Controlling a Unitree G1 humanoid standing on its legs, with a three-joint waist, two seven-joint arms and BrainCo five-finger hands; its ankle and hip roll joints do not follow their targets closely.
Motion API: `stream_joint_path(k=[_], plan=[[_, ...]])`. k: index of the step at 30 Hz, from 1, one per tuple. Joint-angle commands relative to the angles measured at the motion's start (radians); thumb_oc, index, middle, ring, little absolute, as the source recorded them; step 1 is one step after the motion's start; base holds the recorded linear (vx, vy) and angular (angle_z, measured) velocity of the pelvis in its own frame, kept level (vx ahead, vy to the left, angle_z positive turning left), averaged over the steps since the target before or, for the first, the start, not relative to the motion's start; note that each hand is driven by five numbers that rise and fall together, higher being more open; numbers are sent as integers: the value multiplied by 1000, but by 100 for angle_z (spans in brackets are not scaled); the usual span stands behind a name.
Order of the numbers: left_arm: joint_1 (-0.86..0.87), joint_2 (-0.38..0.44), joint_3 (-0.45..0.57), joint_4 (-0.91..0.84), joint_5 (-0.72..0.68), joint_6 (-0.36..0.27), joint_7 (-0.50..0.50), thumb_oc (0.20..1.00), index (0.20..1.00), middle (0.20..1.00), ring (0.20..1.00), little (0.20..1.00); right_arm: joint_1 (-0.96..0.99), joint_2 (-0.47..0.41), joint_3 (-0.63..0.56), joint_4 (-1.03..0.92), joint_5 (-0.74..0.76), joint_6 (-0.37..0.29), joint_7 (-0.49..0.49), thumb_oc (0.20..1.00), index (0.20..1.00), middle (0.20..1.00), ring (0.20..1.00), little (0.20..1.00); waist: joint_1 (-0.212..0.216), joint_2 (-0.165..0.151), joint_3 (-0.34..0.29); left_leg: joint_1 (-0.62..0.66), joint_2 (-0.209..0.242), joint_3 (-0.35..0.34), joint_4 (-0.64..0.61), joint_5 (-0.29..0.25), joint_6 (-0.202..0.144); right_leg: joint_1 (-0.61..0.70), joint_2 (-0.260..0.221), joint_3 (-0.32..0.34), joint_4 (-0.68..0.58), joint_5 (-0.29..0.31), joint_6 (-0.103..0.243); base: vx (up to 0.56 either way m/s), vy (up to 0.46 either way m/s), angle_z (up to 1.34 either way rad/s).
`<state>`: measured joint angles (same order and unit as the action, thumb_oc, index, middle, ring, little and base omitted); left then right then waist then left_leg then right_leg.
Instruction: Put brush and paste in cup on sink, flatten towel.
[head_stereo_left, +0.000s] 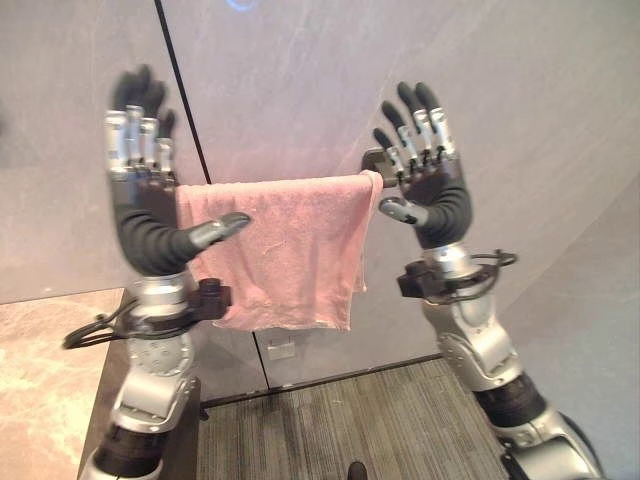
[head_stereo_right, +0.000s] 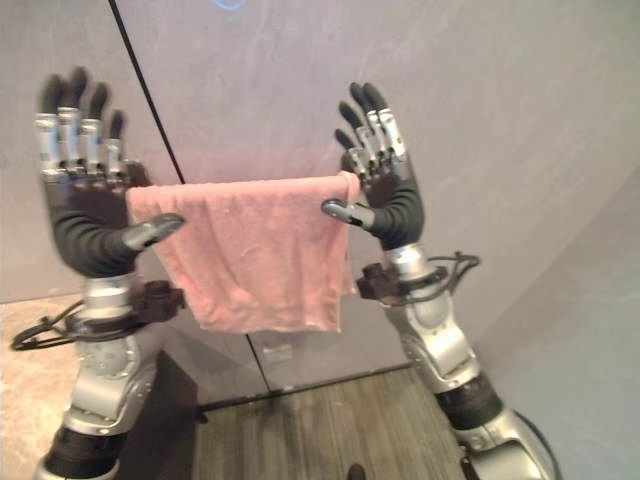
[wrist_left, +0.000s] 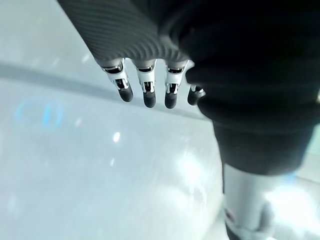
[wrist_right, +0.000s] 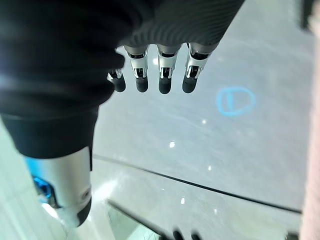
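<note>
Left eye view showed a pink towel (head_stereo_left: 285, 250) draped over a wall rail at the frame's centre, hanging against the grey wall (head_stereo_left: 300, 80), its lower edge above the dark floor (head_stereo_left: 380, 420). The left hand (head_stereo_left: 145, 205) stood raised at the towel's left end, fingers straight and spread upward, thumb jutting across the cloth's upper left corner. The right hand (head_stereo_left: 435, 180) was raised at the towel's right end, fingers straight, thumb pointing toward the cloth's edge; whether either thumb touched the towel could not be told. A strip of pale marbled surface (head_stereo_left: 40, 380) lay at lower left. Left wrist view added the straight dark fingertips (wrist_left: 145, 97) against bare wall; right wrist view showed fingertips (wrist_right: 165, 85) extended and a blue ring of light (wrist_right: 235, 101) on the wall.
</note>
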<state>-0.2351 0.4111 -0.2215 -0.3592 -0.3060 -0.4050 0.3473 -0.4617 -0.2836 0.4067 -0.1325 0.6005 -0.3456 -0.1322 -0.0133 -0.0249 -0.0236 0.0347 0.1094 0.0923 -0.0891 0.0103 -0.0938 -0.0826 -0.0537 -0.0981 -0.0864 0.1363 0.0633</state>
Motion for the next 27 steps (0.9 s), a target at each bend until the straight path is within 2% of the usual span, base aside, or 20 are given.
stream_joint_path(k=[1,9,14,17,22,25,27], plan=[[-101,-6,-60,106,-67,5,-23,1000,1000,1000,1000,1000,-130,66,11,62,79,-24,-26,1000,1000,1000,1000,1000,1,-25,24,-21,28,10,2,37,-21,69,-104,37,-1,-55,105,0,0,0],[-220,-51,-150,307,-136,21,-9,1000,1000,1000,1000,1000,-227,129,28,269,154,-24,-67,1000,1000,1000,1000,1000,11,-24,56,-68,23,0,2,55,-21,26,-105,34,-1,-37,111,-8,-1,0],[-260,-49,-143,337,-127,12,14,1000,1000,1000,1000,1000,-272,122,26,323,107,-16,-96,1000,1000,1000,1000,1000,19,-21,68,-92,19,-5,2,63,-23,4,-106,31,-1,-30,113,0,0,0],[-245,-41,-108,324,-118,6,26,1000,1000,1000,1000,1000,-265,90,4,302,33,-5,-111,1000,1000,1000,1000,1000,21,-20,67,-96,19,-6,2,62,-23,3,-109,26,-1,-33,113,49,-1,0],[-215,-48,-68,285,-158,-3,29,1000,1000,1000,1000,1000,-235,51,-29,278,40,-5,-111,1000,1000,1000,1000,1000,21,-22,67,-95,16,-13,2,59,-22,10,-111,18,-1,-37,112,38,0,0],[-169,-33,-32,240,-178,10,23,1000,1000,1000,1000,1000,-204,-3,-28,254,15,30,-90,1000,1000,1000,1000,1000,21,-26,67,-90,16,-11,2,58,-20,14,-111,18,-1,-37,112,20,0,1],[-126,-5,-2,213,-174,26,11,1000,1000,1000,1000,1000,-199,-91,-9,230,-52,84,-58,1000,1000,1000,1000,1000,20,-32,66,-86,17,-8,2,56,-20,16,-110,21,-1,-38,112,33,2,2]])
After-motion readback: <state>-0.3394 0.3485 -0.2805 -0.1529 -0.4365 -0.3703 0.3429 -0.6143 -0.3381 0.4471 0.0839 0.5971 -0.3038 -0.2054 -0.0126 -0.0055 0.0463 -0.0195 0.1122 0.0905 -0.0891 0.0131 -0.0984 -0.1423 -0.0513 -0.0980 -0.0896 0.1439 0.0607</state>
